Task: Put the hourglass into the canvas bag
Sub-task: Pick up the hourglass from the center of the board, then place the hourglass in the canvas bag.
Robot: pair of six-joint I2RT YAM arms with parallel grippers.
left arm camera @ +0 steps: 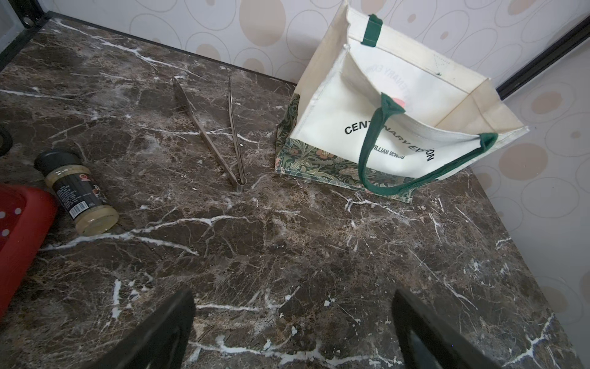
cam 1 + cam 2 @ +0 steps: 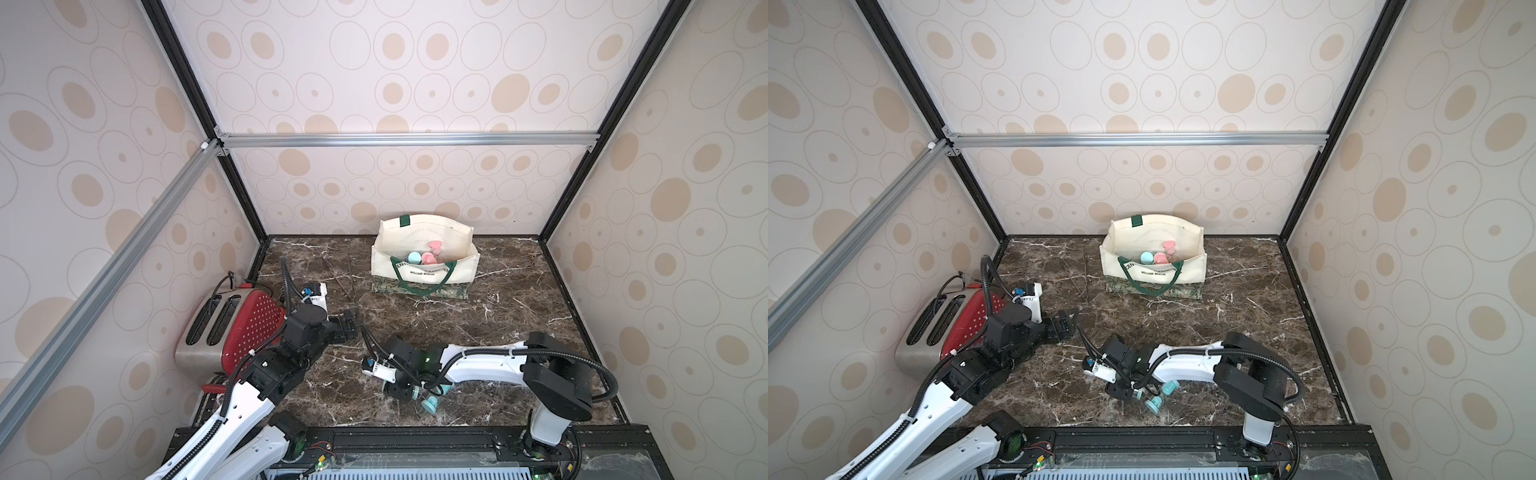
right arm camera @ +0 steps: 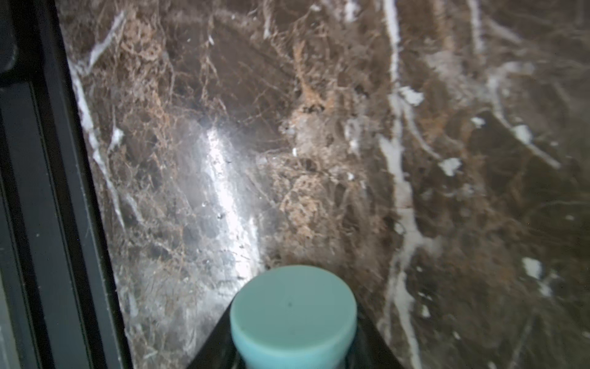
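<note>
Flanking the teal hourglass [image 3: 293, 306] on both sides, the right fingers [image 3: 213, 349] clamp it.

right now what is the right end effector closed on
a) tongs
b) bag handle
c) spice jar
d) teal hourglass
d, the right end effector is clamped on a teal hourglass, whose cap sits right at it in the right wrist view

2 top views high over the whole table [image 2: 519, 324] — wrist views low, left toward the canvas bag [image 1: 338, 127]
</note>
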